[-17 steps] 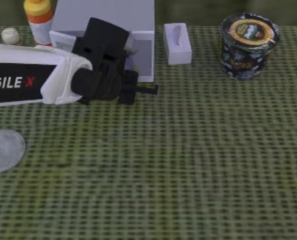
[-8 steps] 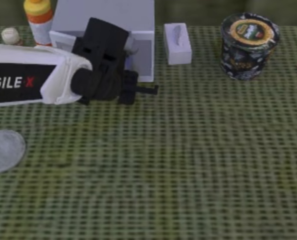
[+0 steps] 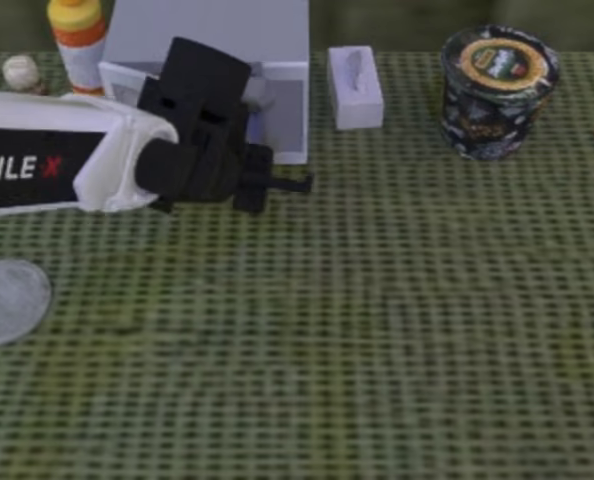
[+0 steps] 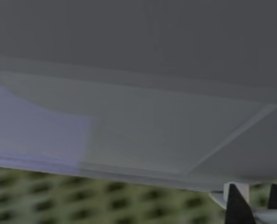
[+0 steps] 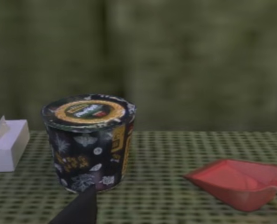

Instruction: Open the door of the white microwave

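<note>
door (image 3: 127, 80) — mostly hidden under left arm | white microwave (image 3: 217, 30) — cut by top edge

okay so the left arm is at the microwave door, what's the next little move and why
Probably keep drawing the left claw back toward the table's left, swinging the door wider. The wrist view shows its tips either side of the thin handle, and from above the white microwave looks only partly open.

front mat (image 3: 377, 330): open | tissue box (image 3: 355, 88) beside white microwave (image 3: 277, 40) | door gap: probably tight

left arm (image 3: 57, 165) drawn slightly back toward the table's left, left gripper (image 3: 302, 184) shifted with it
</note>
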You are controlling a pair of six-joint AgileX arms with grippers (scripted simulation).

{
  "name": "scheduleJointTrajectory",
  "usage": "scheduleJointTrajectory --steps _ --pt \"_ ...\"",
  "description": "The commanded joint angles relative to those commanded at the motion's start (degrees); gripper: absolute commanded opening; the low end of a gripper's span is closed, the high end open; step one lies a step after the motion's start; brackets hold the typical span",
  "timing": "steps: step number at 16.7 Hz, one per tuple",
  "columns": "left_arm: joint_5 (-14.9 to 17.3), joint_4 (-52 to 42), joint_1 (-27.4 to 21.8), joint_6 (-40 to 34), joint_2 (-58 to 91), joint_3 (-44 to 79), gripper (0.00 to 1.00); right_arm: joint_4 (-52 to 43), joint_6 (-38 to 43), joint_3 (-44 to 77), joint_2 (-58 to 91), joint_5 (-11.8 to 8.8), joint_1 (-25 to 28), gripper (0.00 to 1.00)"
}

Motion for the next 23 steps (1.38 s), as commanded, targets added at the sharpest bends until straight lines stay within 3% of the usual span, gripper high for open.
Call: scheduleJointTrajectory --steps 4,23 --pt "2.6 1.2 1.2 2.9 -2.0 -2.2 0.0 0.0 0.0 0.0 0.0 0.0 0.0 1.0" --pt "2.6 1.2 1.2 2.9 -2.0 -2.2 0.0 0.0 0.0 0.0 0.0 0.0 0.0 1.0"
